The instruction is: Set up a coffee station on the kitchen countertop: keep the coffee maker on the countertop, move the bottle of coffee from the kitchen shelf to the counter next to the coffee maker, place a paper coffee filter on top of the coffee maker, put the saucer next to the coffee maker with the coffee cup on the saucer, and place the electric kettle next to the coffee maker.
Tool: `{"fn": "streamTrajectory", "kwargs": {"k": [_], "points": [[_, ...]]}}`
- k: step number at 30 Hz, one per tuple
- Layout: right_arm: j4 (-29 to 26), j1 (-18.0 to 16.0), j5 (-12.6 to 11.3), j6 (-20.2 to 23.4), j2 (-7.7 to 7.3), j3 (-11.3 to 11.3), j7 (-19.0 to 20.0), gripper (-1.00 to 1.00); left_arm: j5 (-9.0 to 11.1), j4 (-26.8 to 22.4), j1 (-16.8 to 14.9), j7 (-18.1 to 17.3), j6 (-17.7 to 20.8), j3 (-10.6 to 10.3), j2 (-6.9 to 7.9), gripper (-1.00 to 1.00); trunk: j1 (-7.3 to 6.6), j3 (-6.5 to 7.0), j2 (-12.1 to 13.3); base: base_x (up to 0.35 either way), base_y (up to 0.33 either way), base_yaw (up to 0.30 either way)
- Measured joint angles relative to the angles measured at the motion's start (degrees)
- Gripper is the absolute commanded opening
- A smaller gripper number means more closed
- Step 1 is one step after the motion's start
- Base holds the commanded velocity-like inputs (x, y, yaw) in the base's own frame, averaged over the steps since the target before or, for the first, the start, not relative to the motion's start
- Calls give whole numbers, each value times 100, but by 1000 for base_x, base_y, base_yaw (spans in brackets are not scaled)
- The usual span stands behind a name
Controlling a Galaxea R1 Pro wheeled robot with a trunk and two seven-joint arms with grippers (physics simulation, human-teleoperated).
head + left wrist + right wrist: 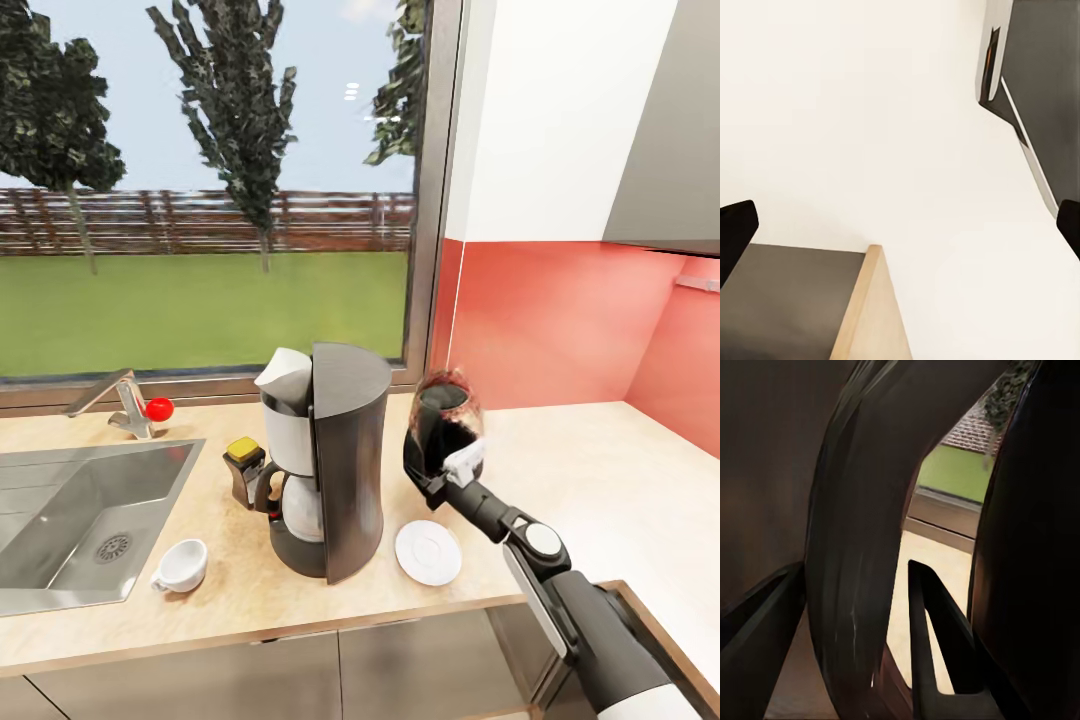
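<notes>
Head view: the coffee maker is seen standing on the counter near the window, with a white paper filter resting on its top. The bottle of coffee is set just left of it, close to the sink. The coffee cup lies on the bare counter at the near left, well apart from the saucer, which lies at the near right of the machine. The electric kettle is held by the right tool just right of the coffee maker, above the saucer's far side; whether its base touches the counter cannot be told.

Left wrist view: two dark fingertips are shown spread wide at the picture's edges, with nothing between them, before a pale wall and a wooden edge.

Right wrist view: a dark curved band, judged to be the kettle's loop handle, is shown pinched between the fingers, with the counter and the green lawn beyond.

The kettle is judged heavy with liquid, its glass body fragile and slippery, so the stiff handle is the sound place to hold it, kept upright. The cup is judged light and brittle, best taken by its rim or handle.
</notes>
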Motion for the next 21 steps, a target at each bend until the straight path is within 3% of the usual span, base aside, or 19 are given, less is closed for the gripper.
{"fn": "streamTrajectory", "kwargs": {"k": [8,21], "points": [[372,1,-15,-30,19,32,-8,-100,24,-5,2,0,0,10,8,100,0,0,0,0,0,0],[437,-2,-26,-103,51,39,-8,-100,35,-8,-2,0,0,18,1,100,0,1,-1,0,0,0]]}}
